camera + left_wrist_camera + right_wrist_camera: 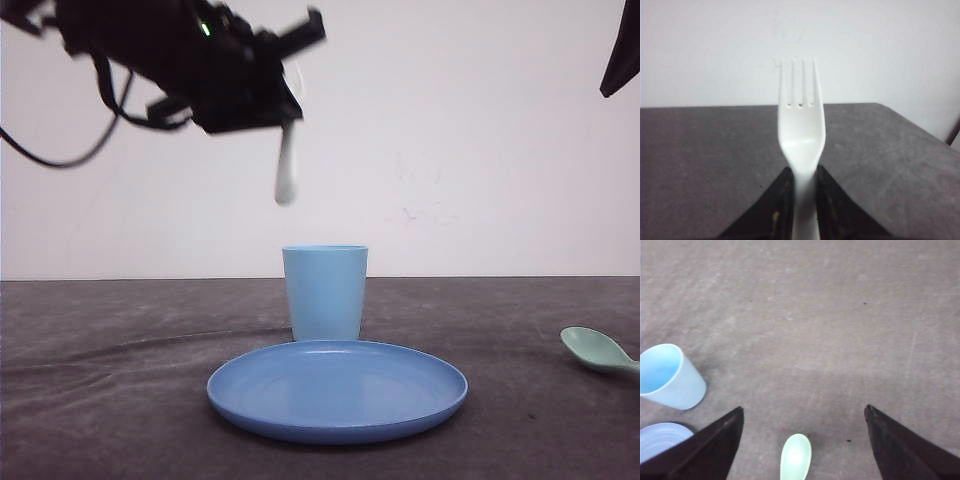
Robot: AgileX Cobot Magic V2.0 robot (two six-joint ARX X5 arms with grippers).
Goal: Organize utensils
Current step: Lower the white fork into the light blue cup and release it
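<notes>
The left end effector (283, 118) is pinching the white fork (287, 165) by its handle, hanging it above the light blue cup (325, 292), seemingly for dropping in; the right end effector (800, 440) is gaping wide over the mint spoon (796, 456), lying well right of the cup on the tabletop (100, 400)

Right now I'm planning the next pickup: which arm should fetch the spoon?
Right. Its open hand hovers above the spoon, which lies on the table's right side. The left hand is shut on the fork, high above the cup.

Light blue cup (325, 294) upright just behind blue plate (337, 389)
</notes>
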